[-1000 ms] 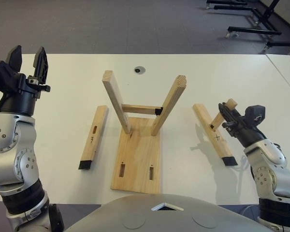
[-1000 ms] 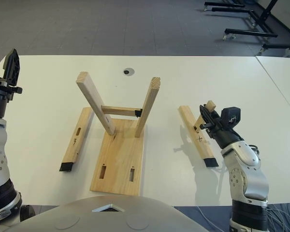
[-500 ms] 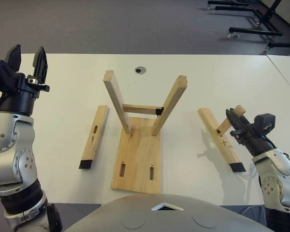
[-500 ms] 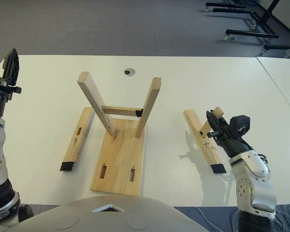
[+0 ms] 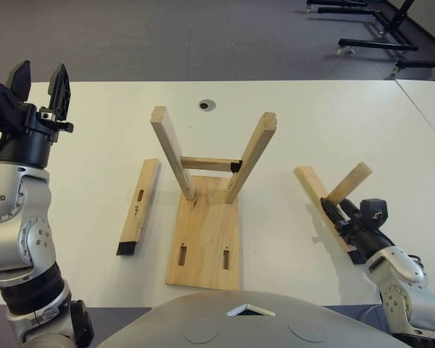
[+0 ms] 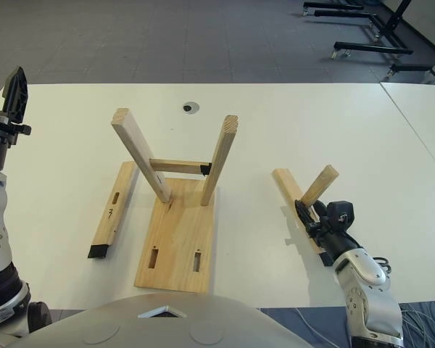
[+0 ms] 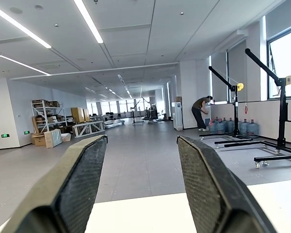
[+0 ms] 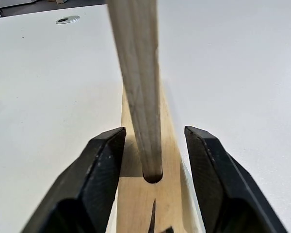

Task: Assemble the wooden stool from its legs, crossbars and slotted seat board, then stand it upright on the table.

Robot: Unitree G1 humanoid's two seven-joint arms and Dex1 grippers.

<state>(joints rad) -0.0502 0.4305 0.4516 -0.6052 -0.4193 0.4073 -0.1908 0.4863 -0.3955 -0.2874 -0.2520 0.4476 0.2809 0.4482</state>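
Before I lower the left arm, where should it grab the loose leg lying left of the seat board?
Probably mid-length, from straight above, left gripper closing across its long side faces. The leg lies flat, apart from the seat board, with bare table along both sides.

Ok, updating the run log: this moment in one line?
right gripper open astride crossbar slotted in flat leg | left gripper open, raised, empty | seat board holds two legs | spare leg loose
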